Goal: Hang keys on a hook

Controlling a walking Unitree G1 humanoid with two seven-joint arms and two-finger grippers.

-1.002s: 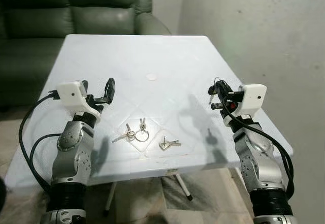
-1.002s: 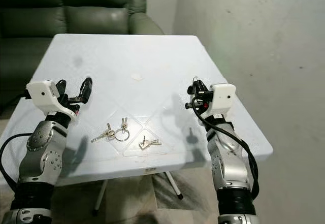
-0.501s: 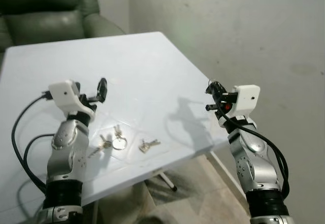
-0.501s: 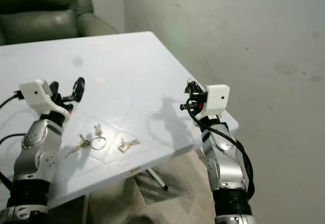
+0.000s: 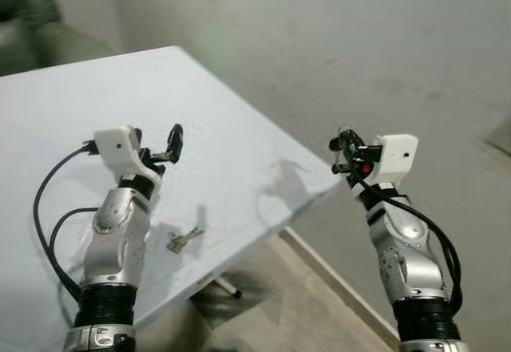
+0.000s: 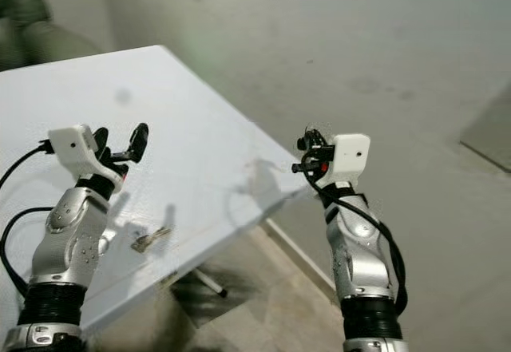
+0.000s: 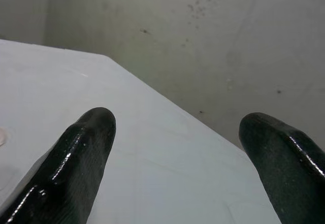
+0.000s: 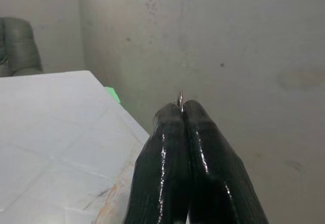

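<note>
We see the R gripper (image 6: 308,154) raised in the air just past the table's (image 5: 96,96) near right corner, off its edge, w/ the grey wall behind it. In the R wrist view its two black fingers (image 8: 167,153) are pressed tight together, and a thin metal ring (image 8: 180,101) pokes out at the tips, so we take it that the gripper is pinching a key ring; the keys themselves we can't make out there.

The L gripper (image 5: 164,146) hangs over the table, above the near part of the top and well in from the right edge. Its fingers (image 7: 76,158) are spread wide w/ nothing between them; through the gap we see bare white tabletop and the wall beyond.

One small bunch of keys (image 5: 183,239) lies flat on the table close to its near edge, below and a bit to the right of the L gripper, apart from both grippers.

A dark green sofa (image 6: 32,25) sits past the table's far left corner. Below the near edge we see a table leg (image 5: 227,286) and the floor (image 5: 303,304).
</note>
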